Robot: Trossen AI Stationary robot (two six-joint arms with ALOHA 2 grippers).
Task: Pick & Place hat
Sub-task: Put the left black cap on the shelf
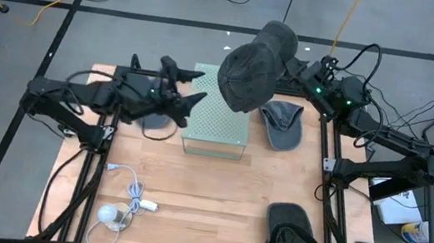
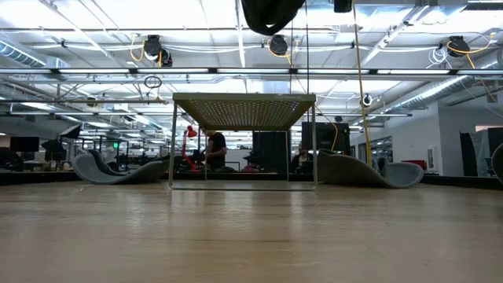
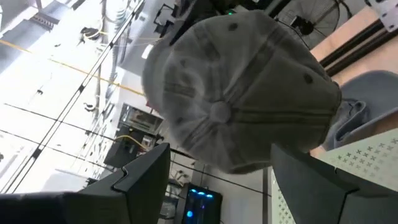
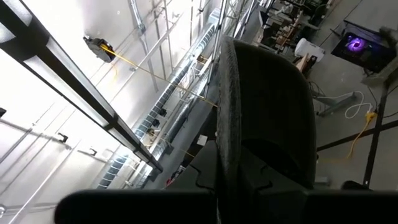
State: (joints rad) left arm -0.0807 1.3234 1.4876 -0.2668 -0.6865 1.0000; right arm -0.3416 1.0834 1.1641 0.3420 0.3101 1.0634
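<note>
- Left arm: matte black links, rounded joint housings, black cable along its length.
- Left gripper: two flat, dark, angular fingers.
- Right arm: same black build, small green indicator lights near the wrist, thin black cables looping beside it.
- Right gripper: dark, blocky housing.

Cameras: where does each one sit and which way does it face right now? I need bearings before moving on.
High: overhead, straight down on table; both arms, left gripper open.
Low: table height, level across; perforated stand, hat's bottom edge above.
Left wrist: past its own fingers at the raised hat.
Right wrist: along the right gripper, shut on the hat, ceiling beyond.
Shared: the raised hat shows in all four.
</note>
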